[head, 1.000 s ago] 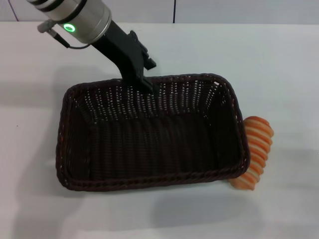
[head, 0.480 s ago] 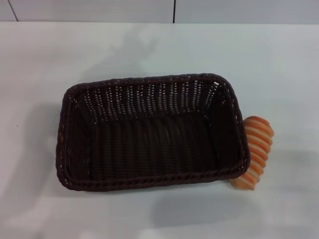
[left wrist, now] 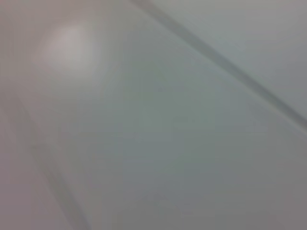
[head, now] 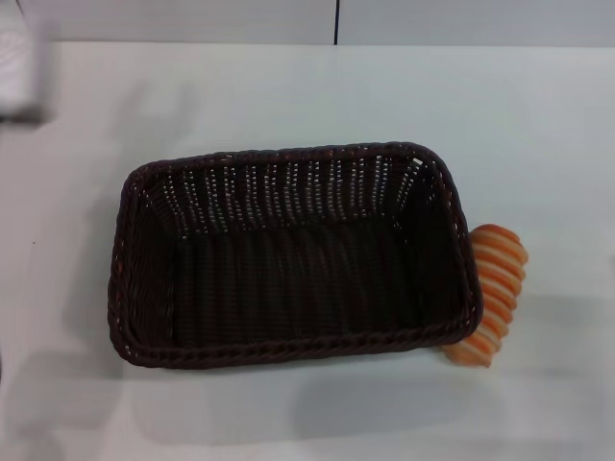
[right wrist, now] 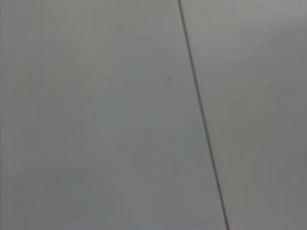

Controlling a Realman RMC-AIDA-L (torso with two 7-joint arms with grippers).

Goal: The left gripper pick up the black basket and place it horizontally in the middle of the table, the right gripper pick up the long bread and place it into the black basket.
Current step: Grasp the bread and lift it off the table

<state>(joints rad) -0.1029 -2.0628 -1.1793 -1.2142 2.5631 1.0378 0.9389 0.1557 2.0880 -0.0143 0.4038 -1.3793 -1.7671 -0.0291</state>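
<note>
The black basket sits on the white table, its long side running left to right, open side up and empty. The long bread, with orange and cream stripes, lies on the table against the basket's right end wall, partly tucked under its rim. Neither gripper shows in the head view; only a blurred grey bit of the left arm is at the far left edge. The two wrist views show only plain pale surfaces with a dark seam line.
A pale wall with a dark vertical seam runs along the back of the table. Bare white tabletop lies around the basket on all sides.
The left arm, whose gripper was at the basket's back wall a second ago, has pulled away up and left out of the head view. The basket and bread have not moved.
</note>
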